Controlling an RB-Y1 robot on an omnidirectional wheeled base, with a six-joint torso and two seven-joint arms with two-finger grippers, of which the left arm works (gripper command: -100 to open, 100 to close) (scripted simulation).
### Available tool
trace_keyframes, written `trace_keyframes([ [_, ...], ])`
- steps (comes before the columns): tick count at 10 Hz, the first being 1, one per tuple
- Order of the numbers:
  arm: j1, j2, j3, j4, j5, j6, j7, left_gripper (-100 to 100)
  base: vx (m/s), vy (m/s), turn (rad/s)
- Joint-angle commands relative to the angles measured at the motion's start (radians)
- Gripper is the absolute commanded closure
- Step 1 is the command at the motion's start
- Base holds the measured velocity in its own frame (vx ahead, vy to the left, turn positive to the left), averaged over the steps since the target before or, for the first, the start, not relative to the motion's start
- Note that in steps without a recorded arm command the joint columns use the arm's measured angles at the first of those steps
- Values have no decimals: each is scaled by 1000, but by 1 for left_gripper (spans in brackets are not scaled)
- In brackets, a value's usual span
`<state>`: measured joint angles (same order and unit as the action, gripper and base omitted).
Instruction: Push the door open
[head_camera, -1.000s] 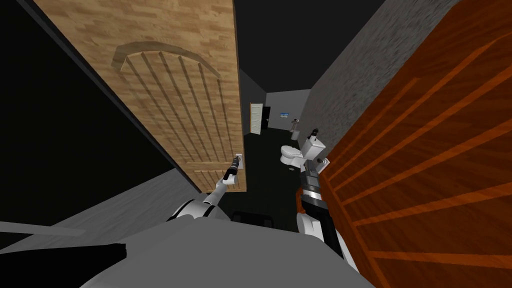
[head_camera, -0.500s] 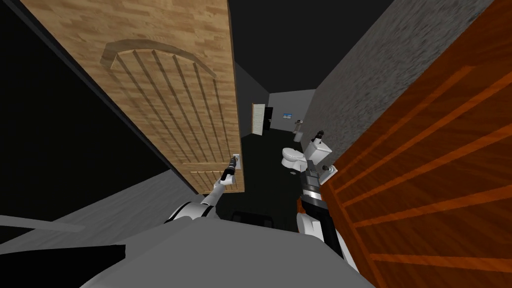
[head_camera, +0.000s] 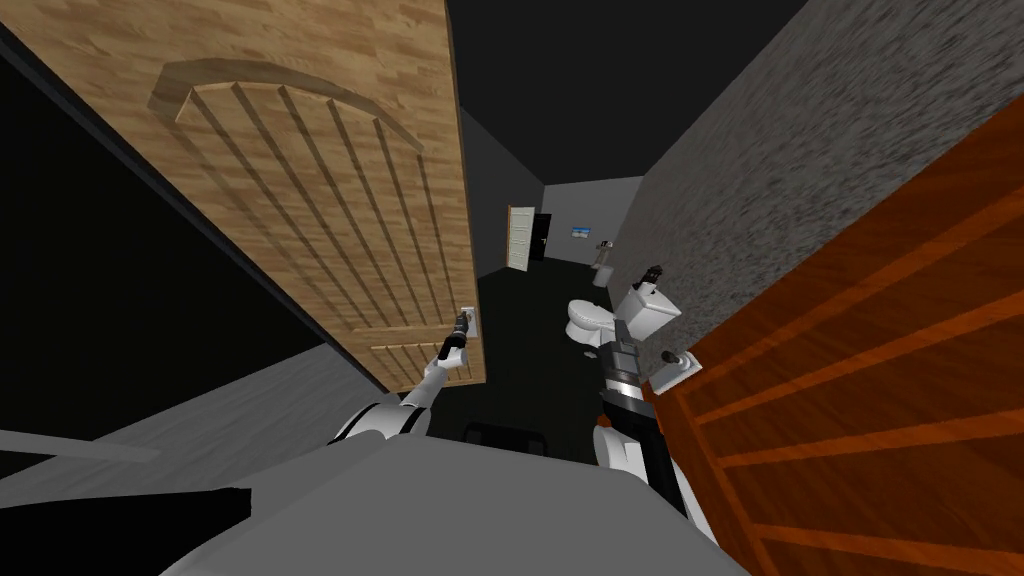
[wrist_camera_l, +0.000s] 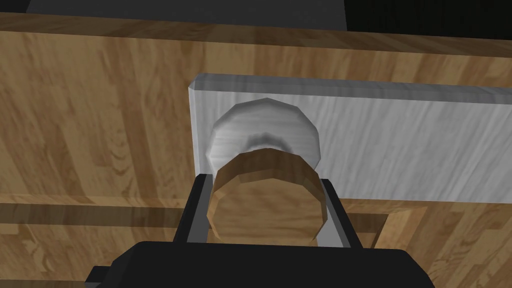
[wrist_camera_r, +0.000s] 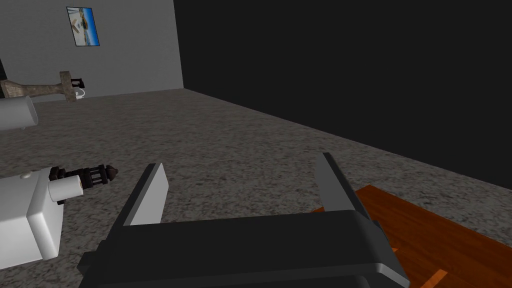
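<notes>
A light wooden door (head_camera: 300, 180) with an arched, ribbed panel stands ajar on my left. Its round wooden knob (wrist_camera_l: 267, 200) sits on a grey collar and a grey plate (wrist_camera_l: 390, 140). My left gripper (wrist_camera_l: 267, 210) is shut on that knob, a finger (wrist_camera_l: 196, 210) pressing each side. In the head view the left gripper (head_camera: 461, 322) reaches the door's free edge at the plate. My right gripper (wrist_camera_r: 240, 185) hangs open with nothing between its fingers, facing a speckled grey wall (wrist_camera_r: 225, 135).
A reddish-brown door (head_camera: 860, 380) with a grey handle (head_camera: 678, 362) stands close on my right, beside my right arm (head_camera: 620, 385). A white toilet (head_camera: 600, 320) sits ahead by the grey wall. The dark floor runs on to a far door (head_camera: 518, 238).
The whole head picture has shifted as I moved forward. The light door's free edge now lies further left. My left gripper has stayed shut on the knob.
</notes>
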<state>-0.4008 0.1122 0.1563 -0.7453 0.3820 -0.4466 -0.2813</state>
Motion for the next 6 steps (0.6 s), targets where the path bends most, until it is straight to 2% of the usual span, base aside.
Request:
trace_keyframes([
  [1,0,0,0,0,0,0,0,100,67,-42,45],
  [2,0,8,17,1,6,-3,-4,100,114,-49,55],
  [6,1,21,51,7,18,-6,-15,100,189,-56,50],
])
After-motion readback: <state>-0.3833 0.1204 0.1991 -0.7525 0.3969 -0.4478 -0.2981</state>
